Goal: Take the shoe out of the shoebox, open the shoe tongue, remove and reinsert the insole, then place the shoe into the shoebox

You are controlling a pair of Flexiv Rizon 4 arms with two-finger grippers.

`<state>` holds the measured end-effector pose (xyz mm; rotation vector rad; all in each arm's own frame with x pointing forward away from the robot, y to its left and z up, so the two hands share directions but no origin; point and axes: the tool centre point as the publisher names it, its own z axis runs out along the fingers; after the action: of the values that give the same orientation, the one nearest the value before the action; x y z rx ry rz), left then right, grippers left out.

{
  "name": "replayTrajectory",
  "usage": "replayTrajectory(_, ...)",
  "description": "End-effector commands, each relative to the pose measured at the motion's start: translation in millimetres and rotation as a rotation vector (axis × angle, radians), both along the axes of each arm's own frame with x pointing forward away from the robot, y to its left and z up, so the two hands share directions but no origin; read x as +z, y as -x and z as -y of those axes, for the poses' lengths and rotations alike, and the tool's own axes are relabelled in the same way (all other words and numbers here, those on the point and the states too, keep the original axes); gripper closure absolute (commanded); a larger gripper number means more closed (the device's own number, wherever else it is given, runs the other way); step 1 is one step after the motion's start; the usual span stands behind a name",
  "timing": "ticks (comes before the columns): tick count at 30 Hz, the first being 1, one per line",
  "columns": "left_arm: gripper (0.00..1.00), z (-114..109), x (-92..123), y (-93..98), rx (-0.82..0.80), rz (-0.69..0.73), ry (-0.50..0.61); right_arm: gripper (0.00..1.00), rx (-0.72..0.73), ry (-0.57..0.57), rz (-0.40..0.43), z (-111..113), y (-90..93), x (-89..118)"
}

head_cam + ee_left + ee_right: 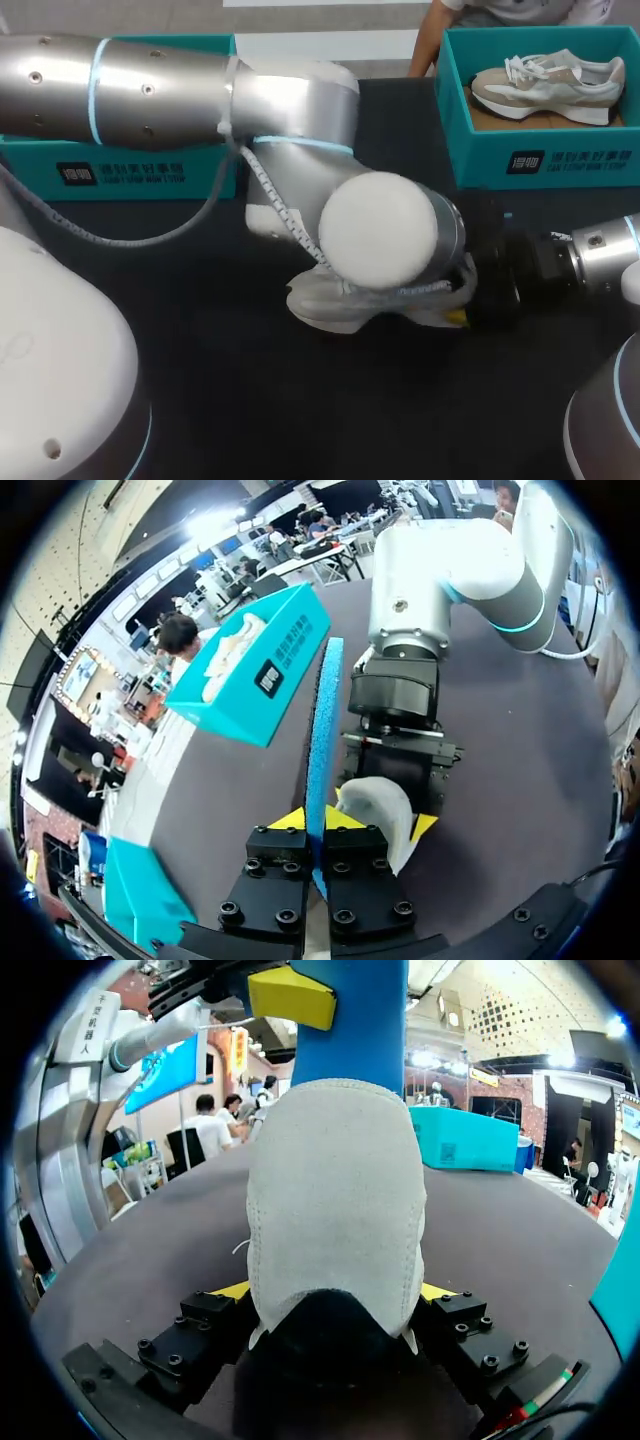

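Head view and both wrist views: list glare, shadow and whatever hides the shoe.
Head view: the left arm hides most of the shoe, with a soft sheen on its joint. Left wrist view: bright glare overhead; the insole in the left pincer crosses the shoe. Right wrist view: the shoe's near end is shadowed in the right pincer.

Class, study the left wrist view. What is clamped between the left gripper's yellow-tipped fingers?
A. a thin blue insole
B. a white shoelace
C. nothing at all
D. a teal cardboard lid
A: the thin blue insole stands edge-on between the fingers of the left gripper, touched from both sides, while the right gripper clamps the pale grey shoe.
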<state>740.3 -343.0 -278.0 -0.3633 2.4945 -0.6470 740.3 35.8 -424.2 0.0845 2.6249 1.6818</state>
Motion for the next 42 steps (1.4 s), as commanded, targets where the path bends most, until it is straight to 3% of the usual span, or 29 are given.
replayTrajectory(1, 1.0, -11, 20, -12.4, -0.118, -0.183, 0.031, 1.0, -0.001, 0.004, 0.0, -2, -0.1, -4)
replayTrajectory(16, 1.0, -5, 79, -27.9, -0.269, -0.316, 0.102, 1.0, -0.001, 0.004, 0.0, -2, -0.1, -4)
replayTrajectory(26, 1.0, -11, 139, -33.4, -0.396, -0.322, 0.224, 1.0, -0.001, 0.004, 0.0, -2, -0.1, -4)
replayTrajectory(33, 1.0, -26, 174, -46.5, -0.533, -0.373, 0.421, 1.0, -0.001, 0.004, 0.0, -2, -0.1, -4)
replayTrajectory(42, 1.0, -27, 176, -47.0, -0.548, -0.371, 0.407, 1.0, -0.001, 0.004, 0.0, -2, -0.1, -4)
